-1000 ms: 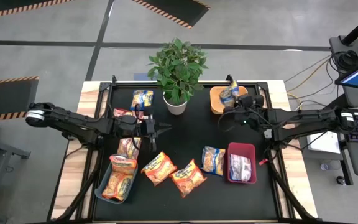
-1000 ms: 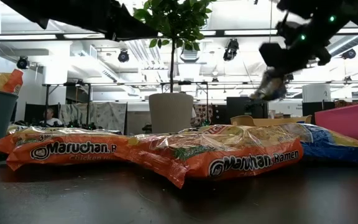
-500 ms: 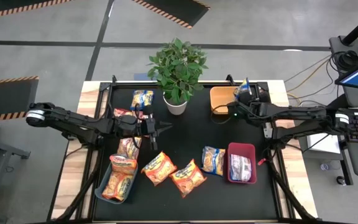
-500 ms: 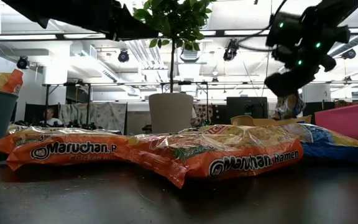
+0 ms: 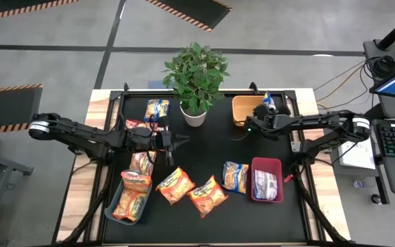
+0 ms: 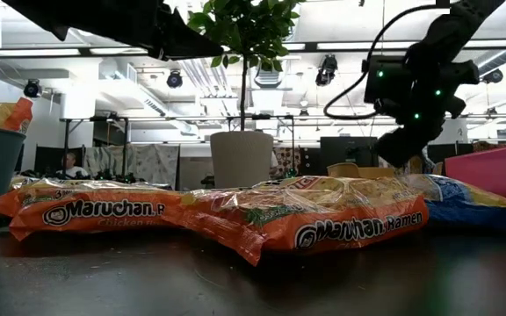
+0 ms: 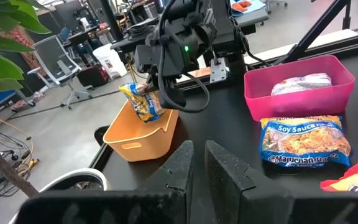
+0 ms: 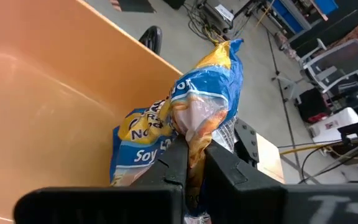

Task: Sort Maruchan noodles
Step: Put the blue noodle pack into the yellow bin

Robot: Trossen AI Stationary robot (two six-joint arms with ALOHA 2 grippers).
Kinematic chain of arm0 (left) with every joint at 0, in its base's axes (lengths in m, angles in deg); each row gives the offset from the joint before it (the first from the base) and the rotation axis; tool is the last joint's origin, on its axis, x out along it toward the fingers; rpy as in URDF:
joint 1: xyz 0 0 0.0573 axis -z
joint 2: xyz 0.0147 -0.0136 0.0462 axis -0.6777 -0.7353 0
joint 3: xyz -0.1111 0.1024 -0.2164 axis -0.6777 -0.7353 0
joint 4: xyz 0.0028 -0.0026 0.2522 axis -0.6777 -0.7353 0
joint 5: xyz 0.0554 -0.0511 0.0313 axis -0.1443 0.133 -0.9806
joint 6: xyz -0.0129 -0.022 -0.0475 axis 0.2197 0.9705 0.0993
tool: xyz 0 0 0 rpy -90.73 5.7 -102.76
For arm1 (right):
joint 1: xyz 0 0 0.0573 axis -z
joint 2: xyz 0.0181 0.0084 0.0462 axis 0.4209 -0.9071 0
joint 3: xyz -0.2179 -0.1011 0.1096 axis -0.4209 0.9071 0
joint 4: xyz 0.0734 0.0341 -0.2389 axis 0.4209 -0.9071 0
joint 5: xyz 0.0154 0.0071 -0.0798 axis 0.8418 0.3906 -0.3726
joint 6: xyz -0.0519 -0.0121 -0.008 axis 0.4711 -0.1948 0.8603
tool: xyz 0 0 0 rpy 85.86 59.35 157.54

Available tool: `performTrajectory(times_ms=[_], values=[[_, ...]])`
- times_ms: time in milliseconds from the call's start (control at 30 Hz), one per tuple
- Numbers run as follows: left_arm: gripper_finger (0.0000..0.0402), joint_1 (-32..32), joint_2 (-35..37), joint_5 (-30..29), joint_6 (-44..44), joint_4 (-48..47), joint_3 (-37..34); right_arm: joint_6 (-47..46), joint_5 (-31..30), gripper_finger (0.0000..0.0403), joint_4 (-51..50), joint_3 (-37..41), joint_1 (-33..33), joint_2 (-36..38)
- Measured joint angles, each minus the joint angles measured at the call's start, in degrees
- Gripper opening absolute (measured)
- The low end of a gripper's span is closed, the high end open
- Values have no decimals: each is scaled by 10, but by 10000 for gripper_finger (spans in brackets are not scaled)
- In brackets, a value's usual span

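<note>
Got my right fingers (image 8: 188, 163) clamped on a blue-and-yellow packet (image 8: 185, 118), hanging it over the orange bin (image 5: 244, 108) at the worktop's back. Next I'd say ease open and let it drop in. Left fingers (image 7: 197, 163) together, parked mid-worktop

A potted green leafy plant in a white pot (image 5: 195, 86) is standing at the back middle of the black table (image 5: 204, 219). To its right an orange plastic bin (image 5: 244, 108) is sitting, with the right gripper (image 7: 143, 94) hanging over it, pinching a blue-and-yellow plastic ramen packet (image 8: 182, 127). Nearer the front right, a pink plastic bin (image 5: 265, 180) is holding a packet, and another blue-and-yellow packet (image 5: 235, 176) is lying just left of it. Two orange plastic ramen packets (image 5: 190, 190) are lying front centre. A grey-blue plastic bin (image 5: 113, 205) is sitting front left. The left gripper (image 5: 184, 140) is hovering left of centre.
</note>
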Motion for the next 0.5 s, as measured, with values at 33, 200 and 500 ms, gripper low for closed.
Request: performTrajectory(times_ms=[33, 200, 500], values=[[24, 0, 0, 0, 0, 0, 0, 0, 0, 33, 0, -1, 0, -5], [24, 0, 0, 0, 0, -2, 0, -4, 0, 59, 3, -2, 0, -23], [24, 0, 0, 0, 4, -2, 0, -13, 22, 82, 9, -2, 0, -33]])
